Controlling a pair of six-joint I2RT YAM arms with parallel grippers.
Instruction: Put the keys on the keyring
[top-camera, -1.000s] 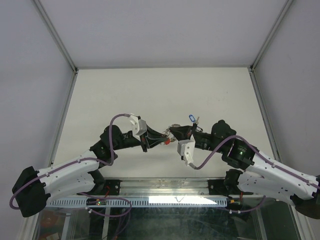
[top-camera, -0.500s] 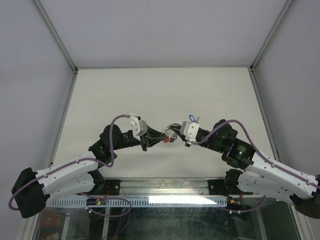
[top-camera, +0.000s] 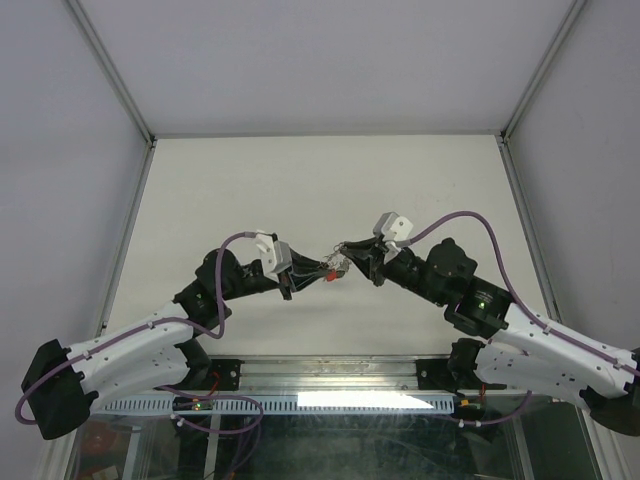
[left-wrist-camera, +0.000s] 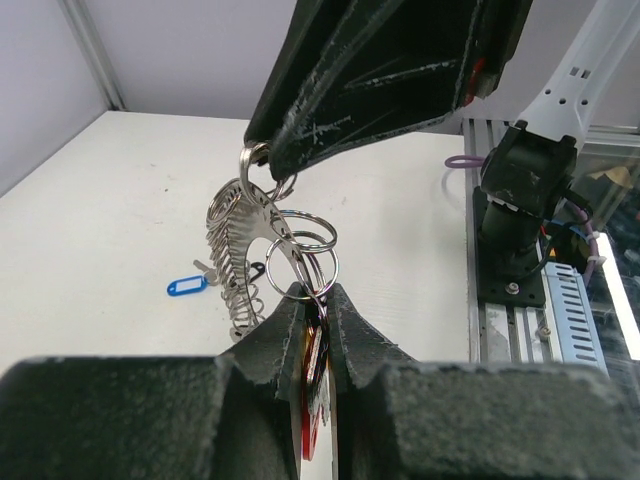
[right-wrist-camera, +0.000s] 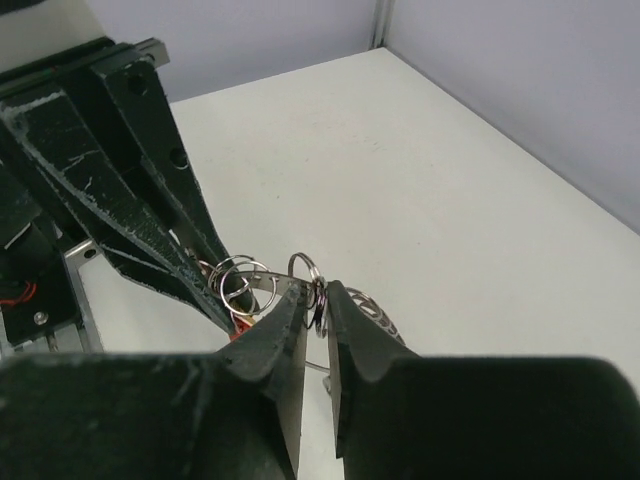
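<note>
The ribbed silver keyring (left-wrist-camera: 238, 262) hangs in the air between my two grippers. My right gripper (right-wrist-camera: 316, 297) is shut on its top end, and its dark fingers (left-wrist-camera: 380, 70) fill the top of the left wrist view. My left gripper (left-wrist-camera: 311, 296) is shut on a red-tagged key (left-wrist-camera: 312, 400) and its small split rings (left-wrist-camera: 305, 250), right beside the keyring. In the top view the grippers meet at the table's near middle around the keyring (top-camera: 338, 262). A blue-tagged key (left-wrist-camera: 187, 286) lies on the table below; it is hidden in the top view.
The white table (top-camera: 300, 190) is boxed in by grey walls and metal corner posts. The right arm's base (left-wrist-camera: 520, 200) and an aluminium rail (left-wrist-camera: 560, 300) stand at the near edge. The left gripper's fingers (right-wrist-camera: 130, 200) fill the left of the right wrist view.
My right wrist has rolled over, so its white camera mount swung from the near side to the far side. The two grippers have stayed together at the keyring, and the blue tag is now covered.
</note>
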